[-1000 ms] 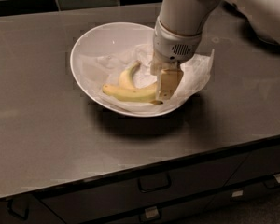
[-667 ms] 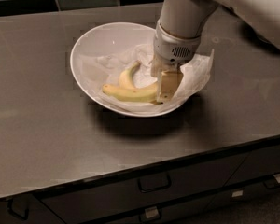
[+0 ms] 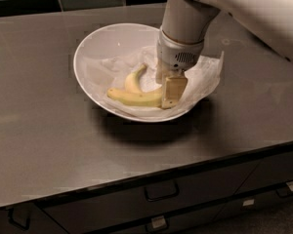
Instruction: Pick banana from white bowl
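The white bowl (image 3: 88,48) stands on the dark counter, lined with crumpled white paper (image 3: 205,77). The banana (image 3: 134,98), long and pale yellow, lies along the bowl's near side. My gripper (image 3: 165,97) reaches down into the bowl from the upper right. Its jaws stand on either side of the banana's right end and are still part open. The tan front finger (image 3: 173,90) hides that end. The banana still rests on the paper.
A shorter, tightly curved banana (image 3: 133,79) lies just behind the long one, touching it. The grey counter (image 3: 49,150) spreads around the bowl. Its front edge runs above dark drawers with handles (image 3: 161,191). A tiled wall stands behind.
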{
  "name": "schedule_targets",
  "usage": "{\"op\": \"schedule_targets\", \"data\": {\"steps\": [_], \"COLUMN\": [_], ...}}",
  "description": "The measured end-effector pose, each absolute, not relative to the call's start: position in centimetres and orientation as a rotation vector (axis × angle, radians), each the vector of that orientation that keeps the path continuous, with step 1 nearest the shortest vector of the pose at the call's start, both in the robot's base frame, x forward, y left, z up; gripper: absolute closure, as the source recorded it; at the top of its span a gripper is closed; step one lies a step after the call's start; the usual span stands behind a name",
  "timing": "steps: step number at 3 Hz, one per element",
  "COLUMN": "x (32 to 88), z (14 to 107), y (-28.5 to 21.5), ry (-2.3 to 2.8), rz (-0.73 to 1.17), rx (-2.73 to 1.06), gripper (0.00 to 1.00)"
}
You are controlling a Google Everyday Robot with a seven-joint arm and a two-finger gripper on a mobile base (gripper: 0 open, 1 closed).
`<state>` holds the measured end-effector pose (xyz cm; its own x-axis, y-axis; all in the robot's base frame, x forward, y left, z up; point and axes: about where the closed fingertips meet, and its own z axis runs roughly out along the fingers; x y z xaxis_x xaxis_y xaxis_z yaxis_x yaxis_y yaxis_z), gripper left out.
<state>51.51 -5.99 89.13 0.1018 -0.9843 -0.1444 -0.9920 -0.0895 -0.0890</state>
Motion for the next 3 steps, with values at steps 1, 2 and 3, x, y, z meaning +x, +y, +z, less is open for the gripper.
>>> {"op": "schedule_targets", "data": {"steps": [1, 2, 3], "x": [52.12, 52.59, 52.59], "z": [88.41, 87.67, 87.67], "y": [-6.15, -6.41, -6.41], "ry": [2.016, 2.03, 2.03], "rz": [0.053, 0.044, 0.044], "rx": [-2.22, -2.232, -2.232], "gripper": [0.47, 0.48, 0.67]}}
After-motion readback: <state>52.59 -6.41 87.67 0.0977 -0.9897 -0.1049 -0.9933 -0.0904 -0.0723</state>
